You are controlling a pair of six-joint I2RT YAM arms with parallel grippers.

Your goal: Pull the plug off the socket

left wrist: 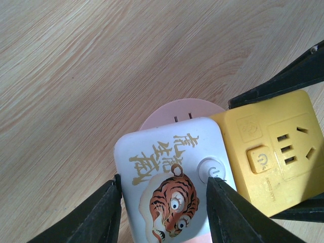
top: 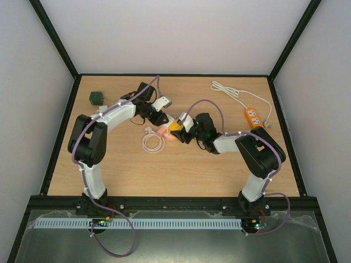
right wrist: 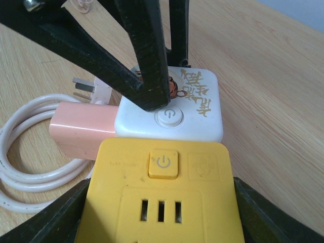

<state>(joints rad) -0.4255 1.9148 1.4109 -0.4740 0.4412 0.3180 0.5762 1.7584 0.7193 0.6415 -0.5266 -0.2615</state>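
The yellow socket (right wrist: 162, 202) is a cube with a power button and three slots, and my right gripper (right wrist: 161, 188) is shut on its two sides. Joined to its far side is the plug (right wrist: 197, 101), a white-faced block with a tiger picture (left wrist: 169, 202) over a pink body (right wrist: 81, 131). My left gripper (left wrist: 162, 182) is open over the plug. One finger is at its outer edge. The other finger (left wrist: 223, 207) sits by its round button, at the seam with the yellow socket (left wrist: 273, 152). Both grippers meet mid-table around the socket (top: 176, 125).
A coiled white cable (top: 153, 143) with bare prongs (right wrist: 81, 85) lies beside the pink body. A green cube (top: 97, 97) sits at the back left. An orange power strip (top: 253, 116) with a white cord (top: 230, 90) lies at the back right.
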